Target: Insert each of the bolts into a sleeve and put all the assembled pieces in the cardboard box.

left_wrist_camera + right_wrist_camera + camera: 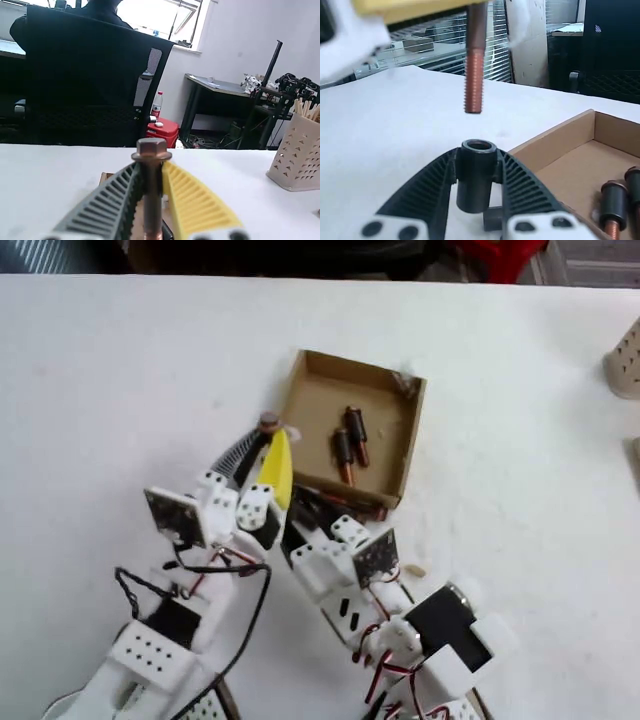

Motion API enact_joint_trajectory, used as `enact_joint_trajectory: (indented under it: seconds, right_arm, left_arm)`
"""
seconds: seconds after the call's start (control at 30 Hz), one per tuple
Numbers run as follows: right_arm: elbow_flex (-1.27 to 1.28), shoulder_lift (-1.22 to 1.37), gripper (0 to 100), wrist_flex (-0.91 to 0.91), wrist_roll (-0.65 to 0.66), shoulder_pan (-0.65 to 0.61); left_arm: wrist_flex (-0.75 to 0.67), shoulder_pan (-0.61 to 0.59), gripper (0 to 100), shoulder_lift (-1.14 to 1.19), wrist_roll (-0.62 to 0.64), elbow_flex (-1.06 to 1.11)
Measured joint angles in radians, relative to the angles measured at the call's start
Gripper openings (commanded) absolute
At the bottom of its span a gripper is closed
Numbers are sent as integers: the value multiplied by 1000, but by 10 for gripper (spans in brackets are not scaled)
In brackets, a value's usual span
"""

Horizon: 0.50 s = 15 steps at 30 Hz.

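Just outside the near-left corner of the cardboard box, over the white table, the two grippers meet one above the other; the left gripper is clamped on a copper-coloured flange bolt, its grey and yellow ribbed fingers pinching the shank just under the hex head, so that the bolt hangs upright with the threaded end down; below it the right gripper is closed around a black sleeve, gripped at mid-height with the open bore facing up. The thread tip sits above the bore and clear of it, roughly in line from the right wrist view; whether it is centred in depth cannot be told. Two assembled pieces lie on the box floor.

The bolt looks like solid metal: stiff, small and dense for its size, with a smooth upper shank that could pivot or slide between two fingers; the hold close under the flange seems sound, since the flange would catch on the fingers should it slip downwards. The sleeve appears rigid and smooth-walled, likely to twist if squeezed off-centre; taking it across the middle of its wall leaves the mouth free. Once joined, the piece is probably best carried by the sleeve and kept upright, since a loose bolt could drop out if tipped.
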Motion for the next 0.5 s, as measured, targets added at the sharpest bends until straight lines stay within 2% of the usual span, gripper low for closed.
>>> enact_joint_trajectory:
  seconds: [0.17, 0.5]
  right_arm:
    - [0, 0, 16, 0, 0, 0]
    - [0, 0, 16, 0, 0, 0]
  left_arm:
    - [-124, -2, 22, 150, 26, -2]
    - [-146, -2, 22, 160, 29, -2]
